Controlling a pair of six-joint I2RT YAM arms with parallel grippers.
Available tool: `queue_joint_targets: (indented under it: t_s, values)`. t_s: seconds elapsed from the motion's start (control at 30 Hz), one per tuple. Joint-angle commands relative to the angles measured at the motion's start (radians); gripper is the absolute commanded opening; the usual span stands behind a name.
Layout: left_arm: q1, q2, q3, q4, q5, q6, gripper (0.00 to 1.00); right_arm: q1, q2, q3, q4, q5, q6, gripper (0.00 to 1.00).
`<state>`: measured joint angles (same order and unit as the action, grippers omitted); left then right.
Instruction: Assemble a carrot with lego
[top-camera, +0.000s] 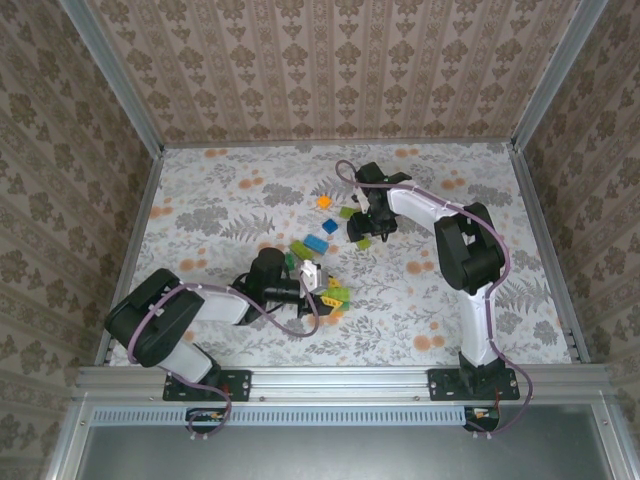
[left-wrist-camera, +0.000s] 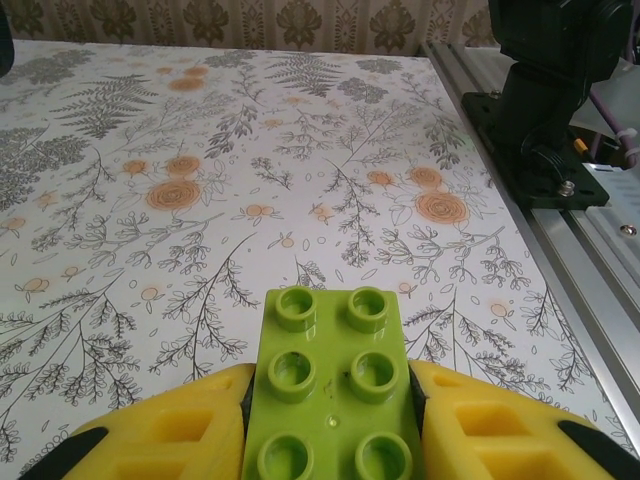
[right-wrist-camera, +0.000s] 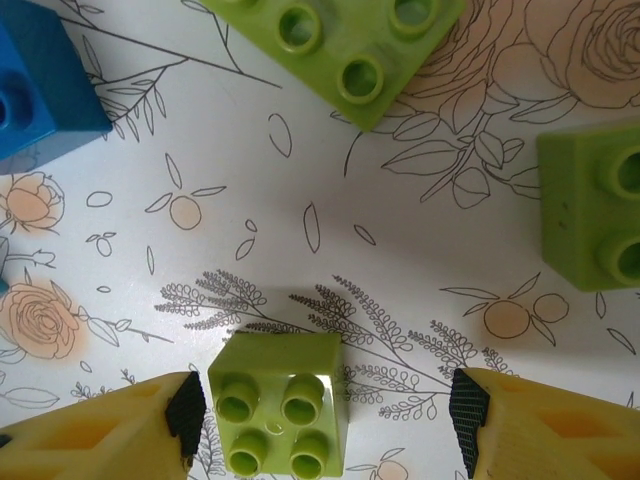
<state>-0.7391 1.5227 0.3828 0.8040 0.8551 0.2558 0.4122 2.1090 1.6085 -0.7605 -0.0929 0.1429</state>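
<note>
Lego brick (left-wrist-camera: 333, 390), cut off below, clamped in left jaws; right jaws wide, flanking smaller brick (right-wrist-camera: 280, 415).

Top view: we get bright, even, diffuse light w/ no hard shadows. The arms (top-camera: 470, 250) throw only faint, soft smudges on the surface (top-camera: 230, 200). Pic is sharp across the frame, tho the frame posts (top-camera: 110, 72) splay outward, i.e. wide-lens distortion. No blown-out spots.

Left wrist view: well lit, colours saturated. The long lime brick (left-wrist-camera: 333, 390) is crisp, w/ small glints on its stud rims & a bead-like highlight mid-face. The wall (left-wrist-camera: 300, 20) at the top goes a bit soft.

Right wrist view: we see the small lime brick (right-wrist-camera: 280, 410) drop a soft grey shadow just above it in frame. The blue brick (right-wrist-camera: 40, 90) at the corner looks a touch softer.
</note>
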Motion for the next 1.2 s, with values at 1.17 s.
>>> queue_joint_targets:
  t_s: [1.17]
  values:
    - [0.002,-0.048,-0.012,-0.098,-0.042,0.011,0.74,0.000,0.041,0.022,-0.073,-0.042,-0.048,0.67]
